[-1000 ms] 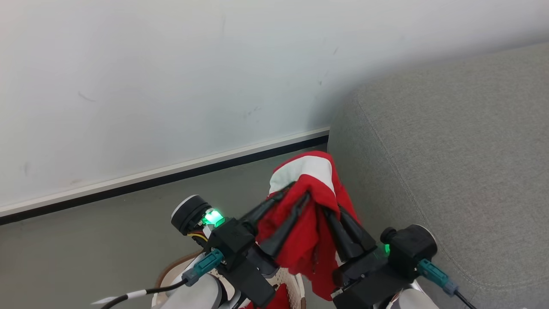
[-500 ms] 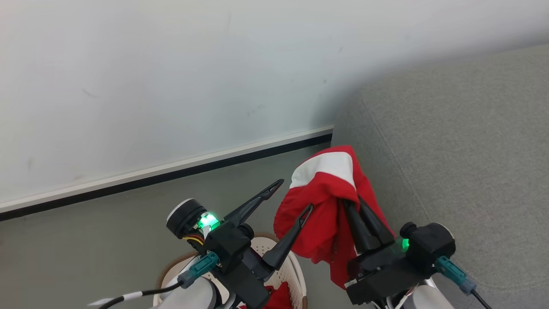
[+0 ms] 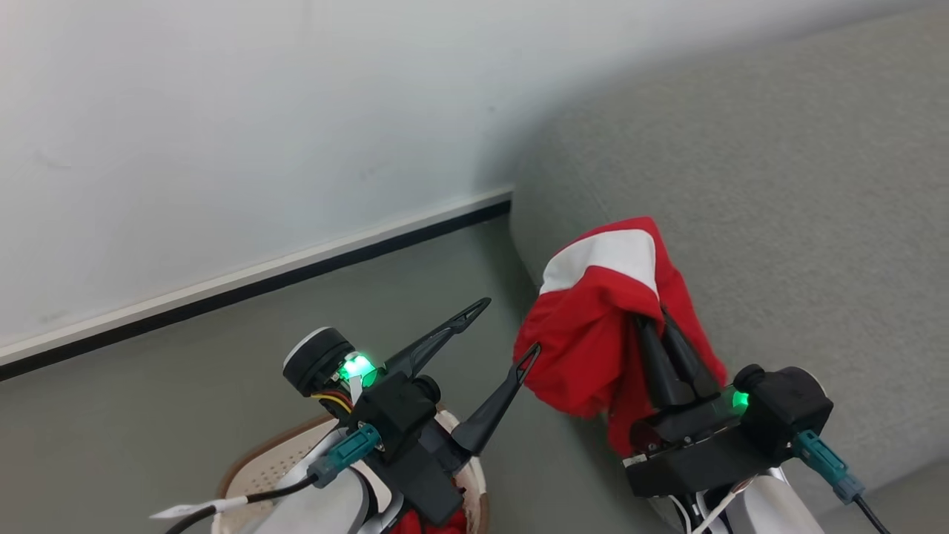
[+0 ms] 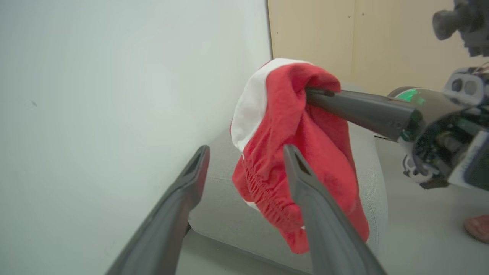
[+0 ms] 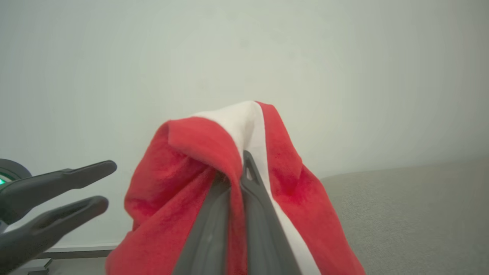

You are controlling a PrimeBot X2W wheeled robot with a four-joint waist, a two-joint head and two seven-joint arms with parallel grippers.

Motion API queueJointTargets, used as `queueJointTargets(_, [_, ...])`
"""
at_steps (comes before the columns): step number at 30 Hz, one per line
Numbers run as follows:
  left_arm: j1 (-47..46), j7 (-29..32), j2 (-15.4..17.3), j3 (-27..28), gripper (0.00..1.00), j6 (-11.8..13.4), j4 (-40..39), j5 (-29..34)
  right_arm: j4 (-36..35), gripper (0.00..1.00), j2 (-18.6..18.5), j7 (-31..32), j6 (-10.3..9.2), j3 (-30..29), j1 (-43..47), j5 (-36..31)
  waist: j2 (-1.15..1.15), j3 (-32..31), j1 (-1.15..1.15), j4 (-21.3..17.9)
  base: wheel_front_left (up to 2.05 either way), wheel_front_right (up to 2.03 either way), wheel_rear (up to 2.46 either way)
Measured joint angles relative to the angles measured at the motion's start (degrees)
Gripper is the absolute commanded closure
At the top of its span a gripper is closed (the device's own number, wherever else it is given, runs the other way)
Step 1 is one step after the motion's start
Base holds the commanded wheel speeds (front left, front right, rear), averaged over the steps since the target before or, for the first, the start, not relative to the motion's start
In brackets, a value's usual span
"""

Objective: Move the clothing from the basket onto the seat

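Note:
A piece of red clothing (image 3: 593, 334) with a white panel hangs in the air, my right gripper (image 3: 654, 315) shut on its top fold. It hangs at the left edge of the grey seat (image 3: 778, 185). My left gripper (image 3: 510, 326) stands open just left of the garment, nothing between its fingers. The left wrist view has the clothing (image 4: 305, 126) beyond the open left gripper (image 4: 247, 149), pinched by the right gripper (image 4: 311, 91). In the right wrist view the shut fingers (image 5: 244, 168) grip the clothing (image 5: 183, 172). The cream basket (image 3: 274, 460) sits below my left arm, more red fabric (image 3: 437, 523) inside.
A white wall (image 3: 222, 133) with a dark skirting (image 3: 259, 285) runs behind, meeting the seat's left end. Grey floor (image 3: 148, 386) lies around the basket. A beige panel (image 4: 317, 34) stands past the seat. A pinkish thing (image 4: 477, 227) rests on the floor.
My left gripper has opened and let go of the clothing. The right gripper has carried it right and up toward the seat. The camera has also turned.

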Motion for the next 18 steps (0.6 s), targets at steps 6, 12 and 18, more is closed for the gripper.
queueJointTargets(6, [-1.1, 0.1, 0.4, -0.8, 0.00, -0.2, -0.1, 0.1, -1.6, 1.00, 0.5, 0.0, 0.00, -1.4, 0.0, -0.9, 0.00, 1.5, 0.00, -4.1, 0.00, 0.00, 0.00])
queueJointTargets(12, [-2.4, 0.7, 0.5, -1.7, 0.00, -0.3, 0.0, 0.1, -2.9, 1.00, 1.1, 0.0, 0.00, -2.2, -0.2, -0.9, 0.00, 2.9, 0.00, -8.5, 0.00, 0.00, 0.00])
queueJointTargets(18, [-3.8, 1.0, 0.2, -3.3, 0.00, -0.8, 0.5, 0.0, -4.1, 1.00, 1.7, 0.0, 0.00, -3.6, 0.0, -1.0, 0.00, 4.4, 0.00, -12.5, 0.00, 0.00, 0.00])
